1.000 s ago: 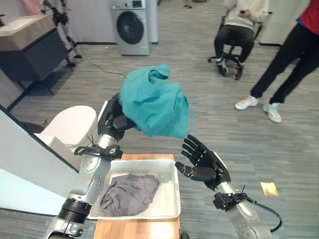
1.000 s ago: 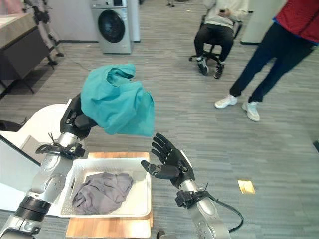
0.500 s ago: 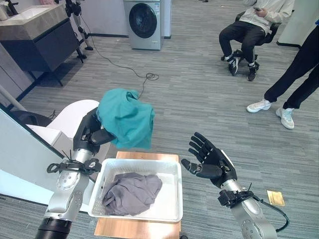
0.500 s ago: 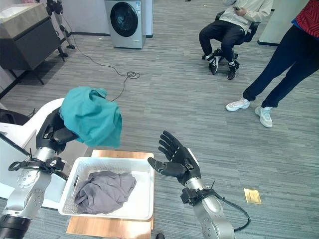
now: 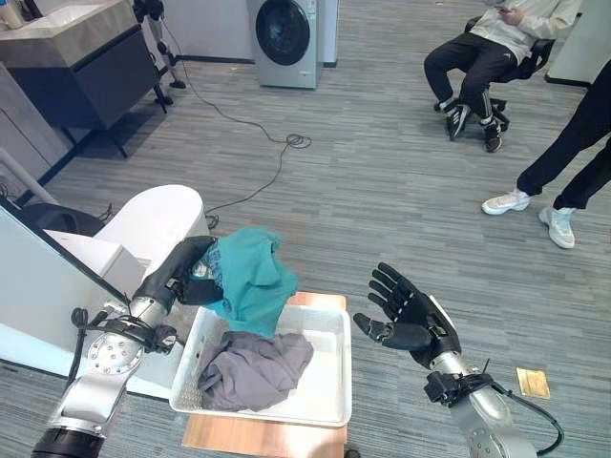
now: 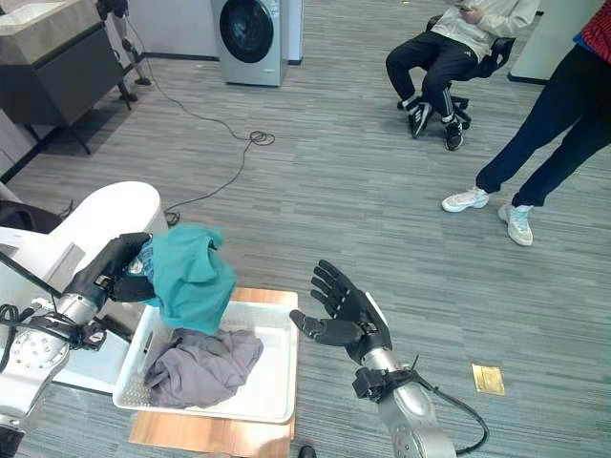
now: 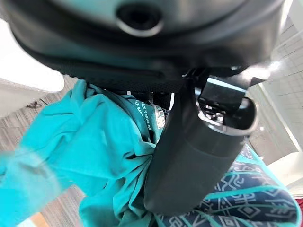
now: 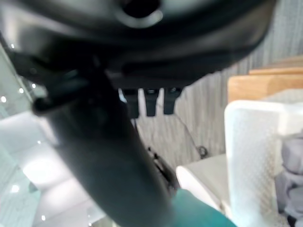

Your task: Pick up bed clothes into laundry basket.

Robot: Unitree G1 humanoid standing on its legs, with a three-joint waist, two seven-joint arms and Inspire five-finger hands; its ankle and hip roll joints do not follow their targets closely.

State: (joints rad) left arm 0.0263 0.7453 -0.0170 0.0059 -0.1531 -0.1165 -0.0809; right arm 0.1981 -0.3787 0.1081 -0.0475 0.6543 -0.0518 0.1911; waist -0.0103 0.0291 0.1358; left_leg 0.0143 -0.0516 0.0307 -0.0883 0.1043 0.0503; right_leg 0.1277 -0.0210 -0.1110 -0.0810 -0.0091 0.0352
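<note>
Left hand (image 5: 181, 272) clutches a bunched teal garment (image 5: 250, 277) at the far left corner of the white laundry basket (image 5: 329, 405), its lower edge drooping onto the grey clothes (image 5: 253, 367) inside. Cloth hides most of its fingers. Right hand (image 5: 412, 322) hovers beside the basket, fingers spread, holding nothing.

Grey clothes (image 5: 253, 367) fill the basket's (image 5: 329, 405) left half; right half lies open.

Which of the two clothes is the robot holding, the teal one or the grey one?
The teal garment, clutched in the left hand above the basket's edge. The grey garment lies inside, untouched.
</note>
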